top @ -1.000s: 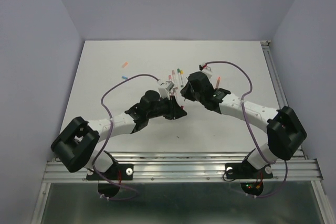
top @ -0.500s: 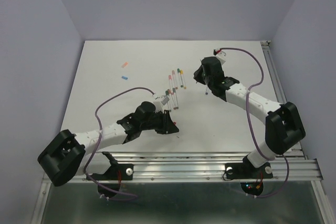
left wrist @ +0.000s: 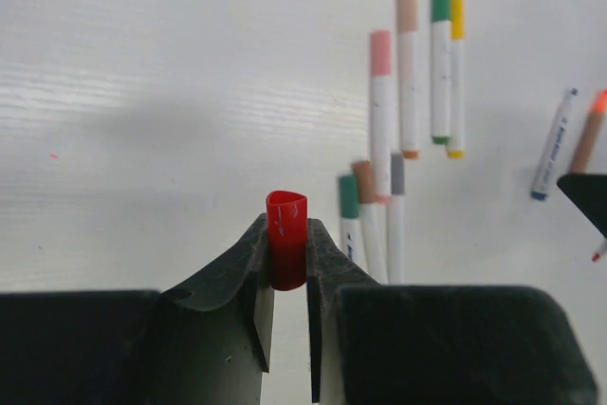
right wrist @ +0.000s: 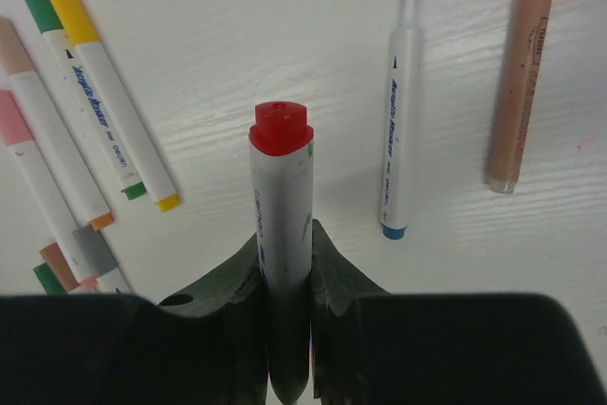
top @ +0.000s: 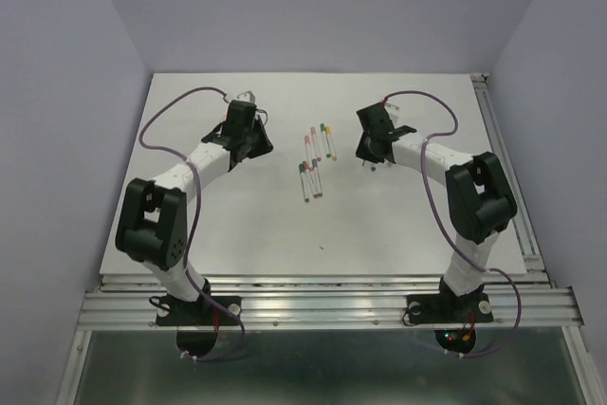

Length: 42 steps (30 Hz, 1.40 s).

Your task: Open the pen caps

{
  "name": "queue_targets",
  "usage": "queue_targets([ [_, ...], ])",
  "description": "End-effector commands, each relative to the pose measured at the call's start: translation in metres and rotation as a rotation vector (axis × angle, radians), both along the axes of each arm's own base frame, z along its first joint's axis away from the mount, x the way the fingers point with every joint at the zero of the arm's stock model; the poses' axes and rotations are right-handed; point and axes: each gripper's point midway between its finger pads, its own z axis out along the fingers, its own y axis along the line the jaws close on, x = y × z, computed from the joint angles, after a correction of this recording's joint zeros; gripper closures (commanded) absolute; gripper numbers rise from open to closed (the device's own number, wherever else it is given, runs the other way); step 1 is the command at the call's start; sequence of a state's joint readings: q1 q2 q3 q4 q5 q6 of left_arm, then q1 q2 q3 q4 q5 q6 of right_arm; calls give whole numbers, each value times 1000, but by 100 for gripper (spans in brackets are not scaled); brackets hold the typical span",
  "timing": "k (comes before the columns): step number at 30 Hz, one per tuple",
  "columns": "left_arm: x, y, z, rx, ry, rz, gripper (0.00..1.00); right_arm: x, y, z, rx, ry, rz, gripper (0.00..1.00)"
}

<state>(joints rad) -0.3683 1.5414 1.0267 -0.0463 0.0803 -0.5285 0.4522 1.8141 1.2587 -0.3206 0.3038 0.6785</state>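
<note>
The right hand (right wrist: 285, 255) clamps a red-ended pen (right wrist: 281, 182).

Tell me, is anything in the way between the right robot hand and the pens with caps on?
No. Only bare table lies between the right gripper and the capped pens beside it. But its jaws are shut on the red pen, so they are full.

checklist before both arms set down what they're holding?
1. Grip of left gripper on red cap: ok.
2. Grip of right gripper on red pen: ok.
3. Cap and pen fully apart: ok.
4. Bare table ahead of left gripper: ok.
5. Room beside right gripper: cannot tell; blue pen and orange pen lie close.
6. All caps off: not ok; capped pens lie in the cluster.
</note>
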Motion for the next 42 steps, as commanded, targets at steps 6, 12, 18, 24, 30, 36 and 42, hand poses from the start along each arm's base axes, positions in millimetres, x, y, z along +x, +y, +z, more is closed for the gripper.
queue_targets([
  [6,55,49,-28,285,120,87,100,15,4,-20,-24,133,11,87],
  [12,73,83,-40,417,180,172,100,15,-3,-32,-31,186,-3,85],
  [18,90,98,-50,448,210,193,100,11,-6,-45,-56,223,9,80],
  [24,105,112,-57,453,239,212,98,8,-7,-47,-61,239,1,73],
  [30,112,118,-65,457,257,214,97,5,-11,-45,-61,237,-24,65],
  [36,114,120,-71,462,270,212,92,1,-12,-38,-53,230,-32,64],
  [42,118,124,-75,463,280,217,89,0,-17,2,-29,121,-35,63],
])
